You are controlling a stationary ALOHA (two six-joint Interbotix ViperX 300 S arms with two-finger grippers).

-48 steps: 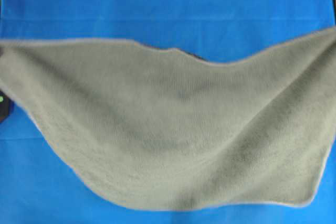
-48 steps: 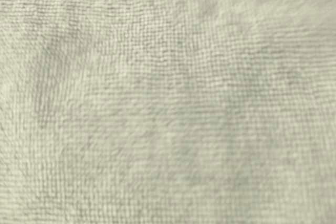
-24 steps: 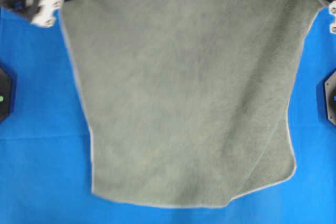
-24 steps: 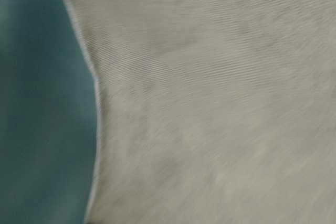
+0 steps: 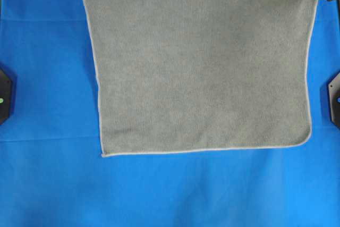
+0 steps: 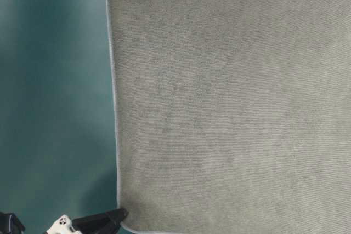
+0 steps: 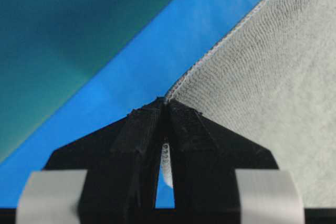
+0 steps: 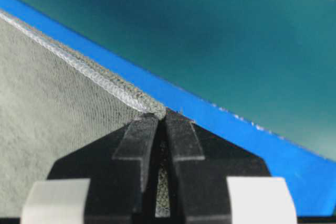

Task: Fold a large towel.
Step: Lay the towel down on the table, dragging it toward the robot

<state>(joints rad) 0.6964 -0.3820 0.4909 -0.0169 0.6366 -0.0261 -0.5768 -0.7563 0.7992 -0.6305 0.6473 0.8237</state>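
Clearly the towel (image 5: pixel 202 62) is soft, limp and light: its near part lies on the blue sheet, its far end held up toward twelve o'clock. I have the left claw (image 7: pixel 167 106) and right claw (image 8: pixel 161 114) each clenched on a far corner, the best hold.

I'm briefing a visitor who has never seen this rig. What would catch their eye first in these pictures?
The large grey-green towel dominates, stretching over the bright blue sheet from the overhead view's top edge past the middle, its near part lying down and its far end held up in the air. Next, its two far corners: the left end effector is pinched shut on one at top left, the right end effector on the other at top right.
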